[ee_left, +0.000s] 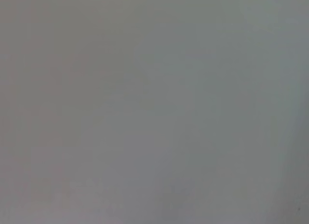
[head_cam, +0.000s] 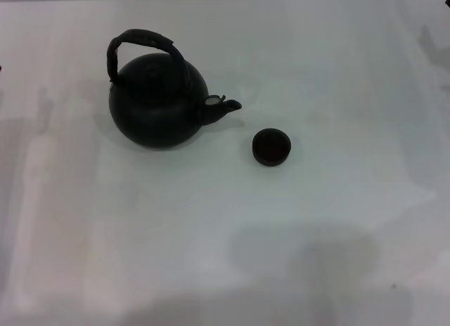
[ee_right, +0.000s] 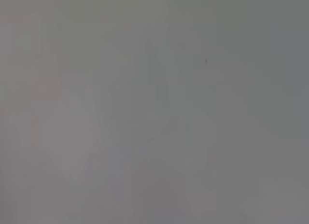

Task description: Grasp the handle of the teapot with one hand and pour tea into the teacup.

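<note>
On the left half of the white bench (head_cam: 337,242) we have the teapot (head_cam: 156,108), round, matte black, sitting upright with nothing touching it. Over its top arches the handle (head_cam: 144,40), dark and textured, leaning a little toward the left side of the pot and standing free in the air. We follow the body rightward to the short spout (head_cam: 223,107), which juts out toward the right, with a small pale spot at its base; what that spot is we can't quite make out from the head view.

Moving on to the right, just past the tip of the spout and a little nearer to us, there's the teacup (head_cam: 271,147), tiny, dark, handleless, standing on the bench close to the teapot but clearly apart from it. Spout and cup line up neatly, the spout aimed roughly the cup's way.

Neither pincer shows up in the head view, left or right. Both wrist views give us only a flat grey surface, so whether either pincer is spread or pressed together we simply cannot tell. Soft shadows lie across the near edge of the bench, below the cup.
</note>
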`<state>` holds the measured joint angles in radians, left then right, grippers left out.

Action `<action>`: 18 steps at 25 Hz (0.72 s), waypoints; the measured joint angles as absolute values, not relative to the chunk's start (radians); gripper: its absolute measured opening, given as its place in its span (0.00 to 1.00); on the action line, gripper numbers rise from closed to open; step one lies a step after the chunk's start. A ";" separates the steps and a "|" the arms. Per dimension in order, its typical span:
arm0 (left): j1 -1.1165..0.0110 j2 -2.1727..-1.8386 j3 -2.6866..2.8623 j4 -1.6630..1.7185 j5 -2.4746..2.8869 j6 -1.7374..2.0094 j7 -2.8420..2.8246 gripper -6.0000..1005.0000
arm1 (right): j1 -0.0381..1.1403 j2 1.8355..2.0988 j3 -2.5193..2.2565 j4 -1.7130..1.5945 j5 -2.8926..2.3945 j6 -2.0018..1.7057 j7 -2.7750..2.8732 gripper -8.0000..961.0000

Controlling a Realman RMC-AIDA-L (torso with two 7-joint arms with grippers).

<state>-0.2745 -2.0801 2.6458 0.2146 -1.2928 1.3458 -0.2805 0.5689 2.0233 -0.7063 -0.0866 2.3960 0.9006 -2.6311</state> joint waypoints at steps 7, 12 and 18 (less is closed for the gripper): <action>-0.296 -2.080 2.646 0.201 -1.297 1.345 -0.281 0.76 | 0.573 2.023 -0.704 -0.090 2.401 0.901 -2.633 0.88; -0.314 -2.080 2.646 0.193 -1.336 1.343 -0.282 0.76 | 0.584 2.023 -0.710 -0.090 2.398 0.906 -2.635 0.88; -0.334 -2.080 2.646 0.184 -1.350 1.342 -0.280 0.76 | 0.597 2.025 -0.711 -0.091 2.395 0.908 -2.666 0.88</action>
